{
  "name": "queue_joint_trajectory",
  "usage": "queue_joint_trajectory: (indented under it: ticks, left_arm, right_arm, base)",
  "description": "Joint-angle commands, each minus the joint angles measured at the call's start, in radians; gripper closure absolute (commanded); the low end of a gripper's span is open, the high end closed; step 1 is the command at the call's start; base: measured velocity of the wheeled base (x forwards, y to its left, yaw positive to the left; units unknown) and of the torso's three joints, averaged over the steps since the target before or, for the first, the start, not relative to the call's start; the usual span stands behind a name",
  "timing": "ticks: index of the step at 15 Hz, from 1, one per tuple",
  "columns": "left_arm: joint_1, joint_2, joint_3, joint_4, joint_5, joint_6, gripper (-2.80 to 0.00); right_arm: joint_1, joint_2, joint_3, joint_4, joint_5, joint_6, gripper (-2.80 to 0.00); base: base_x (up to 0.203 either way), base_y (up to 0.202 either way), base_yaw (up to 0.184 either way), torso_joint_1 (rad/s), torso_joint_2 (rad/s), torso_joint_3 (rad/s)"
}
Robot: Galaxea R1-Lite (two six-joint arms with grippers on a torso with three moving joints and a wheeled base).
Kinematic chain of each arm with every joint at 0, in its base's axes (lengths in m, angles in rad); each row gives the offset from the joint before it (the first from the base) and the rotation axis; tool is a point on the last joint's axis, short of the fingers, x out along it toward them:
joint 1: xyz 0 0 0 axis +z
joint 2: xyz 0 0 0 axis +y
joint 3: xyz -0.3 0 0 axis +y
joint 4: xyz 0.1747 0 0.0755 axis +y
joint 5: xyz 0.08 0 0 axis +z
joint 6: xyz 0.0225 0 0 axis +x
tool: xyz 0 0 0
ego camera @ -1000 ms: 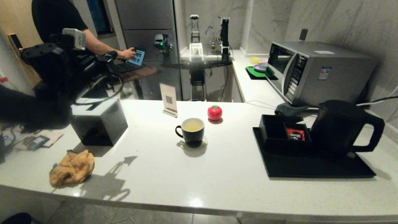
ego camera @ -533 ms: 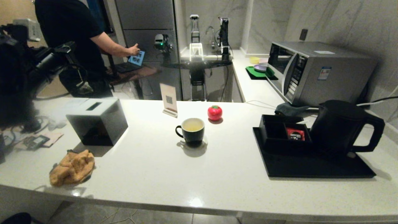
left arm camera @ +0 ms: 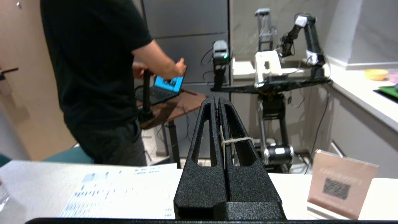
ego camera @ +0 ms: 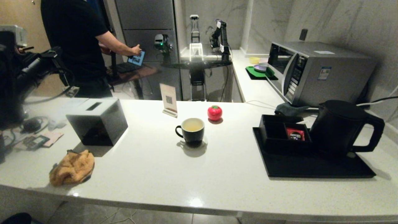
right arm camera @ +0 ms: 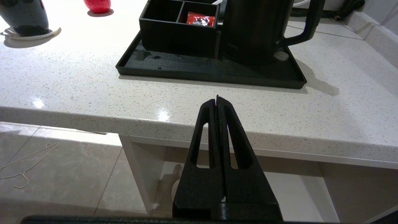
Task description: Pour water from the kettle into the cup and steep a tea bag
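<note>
The small black mug with a cream inside is sitting mid-counter, holding pale yellowish water. The matte black jug-shaped kettle is standing at its 3 o'clock on the flat black tray. My left gripper, fingers together with white string looped round one of them, is swinging farther out toward 9 o'clock than a second ago, well apart from the mug. My right gripper is held closed just off the counter's front edge.

In the right wrist view the cup is cut off above its base, so its rim and inside cannot be seen, and the kettle loses its lid and spout. In the head view the left arm is a dark blur at the counter's left end, gripper visible.
</note>
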Motion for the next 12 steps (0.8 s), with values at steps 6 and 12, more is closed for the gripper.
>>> queue_joint_trajectory:
  ticks: [6, 12]
  left_arm:
    - [0.012, 0.09, 0.0, -0.016, -0.004, 0.001, 0.0]
    - [0.01, 0.149, -0.003, -0.048, -0.004, 0.001, 0.0]
  right_arm:
    - [0.0, 0.001, 0.0, 0.0, 0.0, -0.001, 0.0]
    - [0.0, 0.001, 0.001, 0.0, 0.0, -0.001, 0.0]
  base:
    - [0.0, 0.0, 0.0, 0.0, 0.0, 0.0]
    - [0.0, 0.0, 0.0, 0.0, 0.0, 0.0]
